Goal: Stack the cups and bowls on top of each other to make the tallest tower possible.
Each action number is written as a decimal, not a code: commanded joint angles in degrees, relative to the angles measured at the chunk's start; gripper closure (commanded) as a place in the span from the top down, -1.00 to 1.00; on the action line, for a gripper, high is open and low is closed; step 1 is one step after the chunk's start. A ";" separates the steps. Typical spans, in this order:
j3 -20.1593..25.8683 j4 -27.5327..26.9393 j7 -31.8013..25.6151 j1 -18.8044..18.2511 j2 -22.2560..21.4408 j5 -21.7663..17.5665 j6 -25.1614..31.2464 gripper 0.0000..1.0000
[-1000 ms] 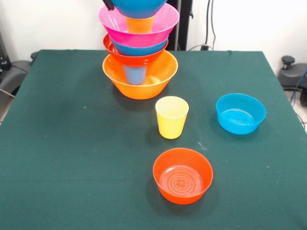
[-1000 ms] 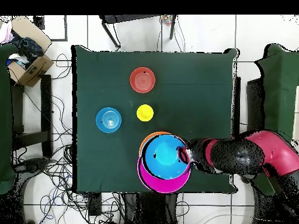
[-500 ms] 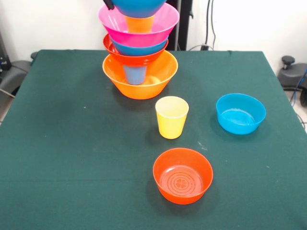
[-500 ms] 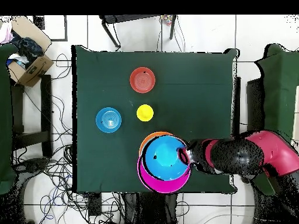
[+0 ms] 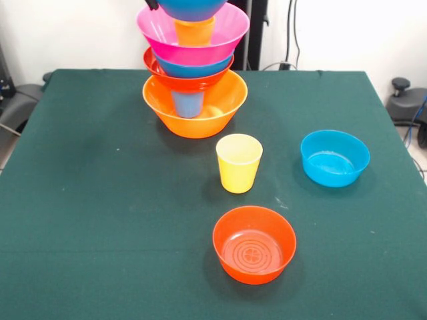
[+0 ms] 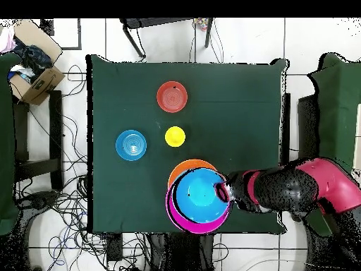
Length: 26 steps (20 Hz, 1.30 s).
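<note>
Since the earlier frames the top blue bowl (image 6: 200,195) has shifted only a shade, at the same height, its rim still cut by the upper edge of the front view, while everything loose on the bench (image 5: 100,200) has kept its place. From overhead the tool (image 6: 224,191) sits at the blue bowl's rim on the side facing the arm (image 6: 296,185), and it seems to be pinching that rim, though the fingers are too muddled there to be sure; the front view shows only a dark tip (image 5: 152,5) at the bowl's edge. That bowl hangs directly over the tower (image 5: 193,73), which rises from the big orange bowl (image 5: 195,107) through a blue cup (image 5: 189,103), a red-orange bowl (image 5: 187,81), another blue bowl (image 5: 193,67) and the pink bowl (image 5: 193,40), with the orange cup (image 5: 194,31) standing inside the pink one. What the next move turns on is centring: the carried bowl lies beside the tool, away from the arm, and must come down with its floor square over the orange cup. Well apart from the tower wait the yellow cup (image 5: 239,163), the small blue bowl (image 5: 334,157) and the second red-orange bowl (image 5: 254,244).
</note>
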 commanded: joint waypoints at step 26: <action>-5.10 2.87 -16.24 2.40 2.68 -6.04 3.09 -1.00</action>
